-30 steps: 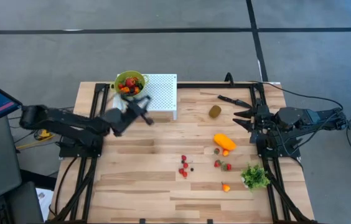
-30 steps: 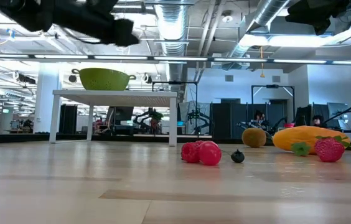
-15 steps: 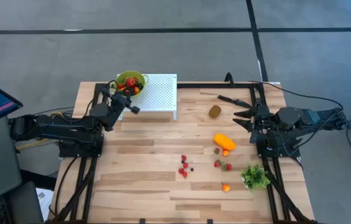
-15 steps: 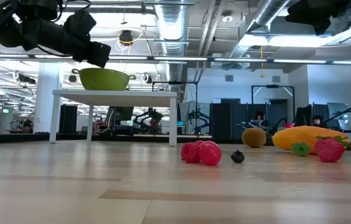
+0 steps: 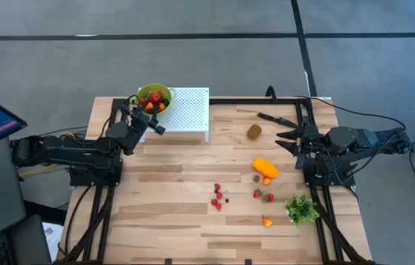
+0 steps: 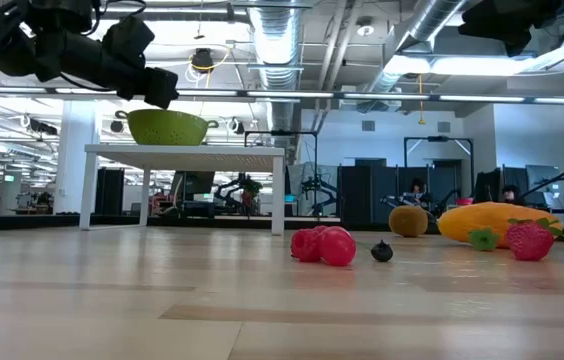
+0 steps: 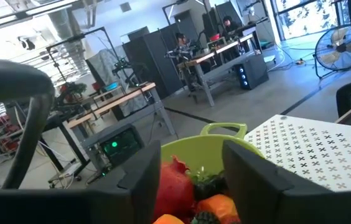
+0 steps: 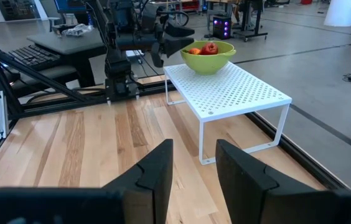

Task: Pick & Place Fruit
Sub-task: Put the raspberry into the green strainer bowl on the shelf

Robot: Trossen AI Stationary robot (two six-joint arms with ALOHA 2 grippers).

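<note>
Plenty of bare wood on the table (image 5: pixel 163 191) in front of the left gripper (image 5: pixel 149 121), which hangs above the table's far left corner, right at the near rim of the green colander (image 5: pixel 154 96). That colander sits on the left end of the white perforated rack (image 5: pixel 189 112), just beyond the fingertips; the rest of the rack top lies bare. The left gripper's fingers (image 7: pixel 143 180) are spread apart with nothing between them, and through the gap the wrist view shows a red piece (image 7: pixel 174 186) and an orange one (image 7: pixel 216 208) lying in the colander. From above, the bowl shows red, orange and dark pieces heaped together.

Over at the right edge, the right gripper (image 5: pixel 287 139) waits raised, fingers (image 8: pixel 157 171) parted and holding nothing. The kiwi-like oval (image 5: pixel 254 132) lies just beside it toward the table's middle, the black knife (image 5: pixel 275 118) just beyond it, the elongated orange fruit (image 5: pixel 265 167) a little nearer the front. Well apart from the left gripper, mid-table, sits a small cluster of red berries (image 5: pixel 217 197); more berries (image 5: pixel 263 195) and one orange bit (image 5: pixel 266 221) lie near the green leafy bunch (image 5: pixel 302 209) at the right rail.
</note>
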